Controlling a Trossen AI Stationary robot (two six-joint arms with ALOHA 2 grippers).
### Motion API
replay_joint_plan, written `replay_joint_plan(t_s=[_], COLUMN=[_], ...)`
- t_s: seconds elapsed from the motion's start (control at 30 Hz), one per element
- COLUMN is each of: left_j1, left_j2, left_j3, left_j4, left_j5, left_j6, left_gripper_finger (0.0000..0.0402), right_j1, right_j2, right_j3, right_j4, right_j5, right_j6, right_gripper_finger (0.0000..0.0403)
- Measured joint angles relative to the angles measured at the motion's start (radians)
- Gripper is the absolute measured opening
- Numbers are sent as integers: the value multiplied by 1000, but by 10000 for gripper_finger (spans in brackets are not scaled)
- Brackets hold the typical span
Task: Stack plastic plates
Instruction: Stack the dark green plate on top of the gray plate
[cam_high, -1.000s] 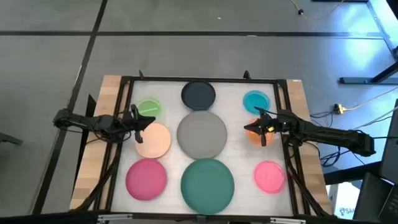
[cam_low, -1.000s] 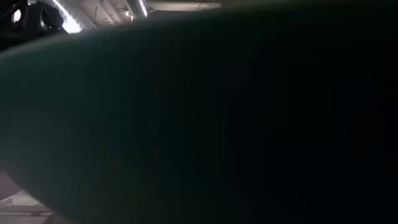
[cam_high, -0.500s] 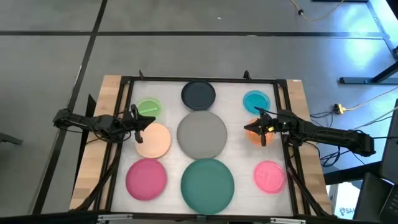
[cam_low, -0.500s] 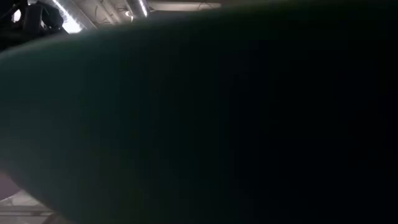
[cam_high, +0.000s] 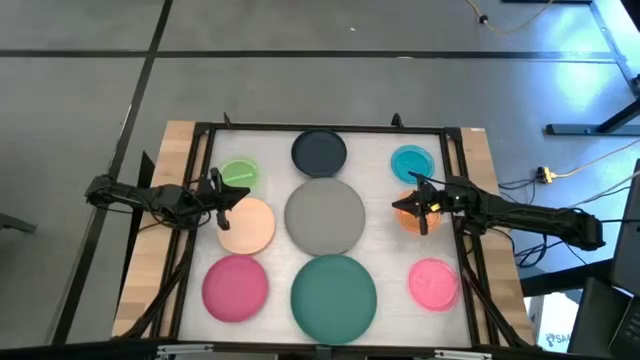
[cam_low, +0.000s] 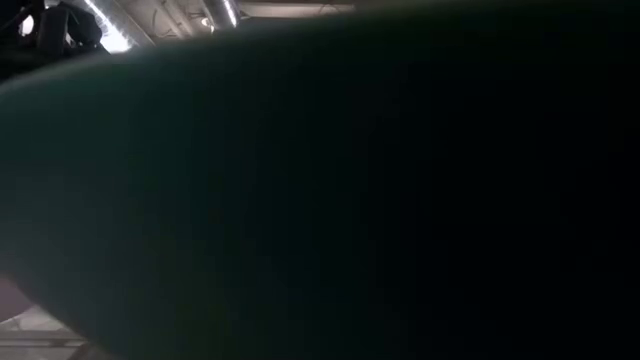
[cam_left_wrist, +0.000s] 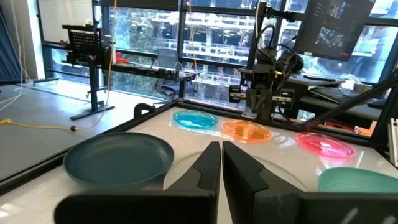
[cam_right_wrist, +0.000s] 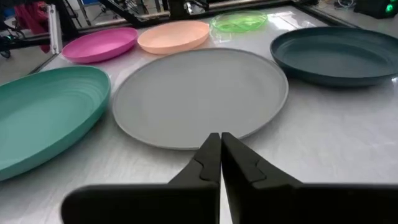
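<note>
from above i'm seeing nothing differing from a second ago: the left gripper (cam_high: 222, 197) is hovering shut at the peach plate (cam_high: 246, 225), the right gripper (cam_high: 413, 206) shut over the orange plate (cam_high: 414, 217). grey plate (cam_high: 325, 215) is sitting mid-table, none stacked. the low view is being blocked by the dark green plate (cam_low: 330, 190). both wrist views are showing fingers pressed together, empty. i'm reading no writing anywhere.

Grey floor (cam_high: 300, 80), large windows (cam_left_wrist: 155, 37), desks with monitors (cam_left_wrist: 329, 28).
</note>
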Motion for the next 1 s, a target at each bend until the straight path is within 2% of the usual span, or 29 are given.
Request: replay_joint_plan(t_s=[0.1, 0.3, 0.5, 0.6, 0.7, 0.8, 1.0], left_j1=[0, 0, 0, 0, 1, 1, 1], left_j2=[0, 0, 0, 0, 0, 0, 0], left_j3=[0, 0, 0, 0, 0, 0, 0], left_j4=[0, 0, 17, 38, 107, 205, 308], left_j5=[0, 0, -6, -4, -6, -6, 3], left_j6=[0, 0, 52, 13, 1, 74, 183], left_gripper_finger=[11, 11, 11, 11, 11, 11, 11], right_j1=[1, 1, 1, 1, 1, 1, 1], right_j2=[64, 97, 95, 94, 95, 95, 95], right_j3=[0, 0, 0, 0, 0, 0, 0], right_j4=[-31, -36, -36, -36, -36, -34, 49], right_j5=[16, 56, 57, 61, 62, 63, 205], right_j6=[-1, -2, -2, -2, -2, -4, -7], right_gripper_finger=[7, 7, 7, 7, 7, 8, 7])
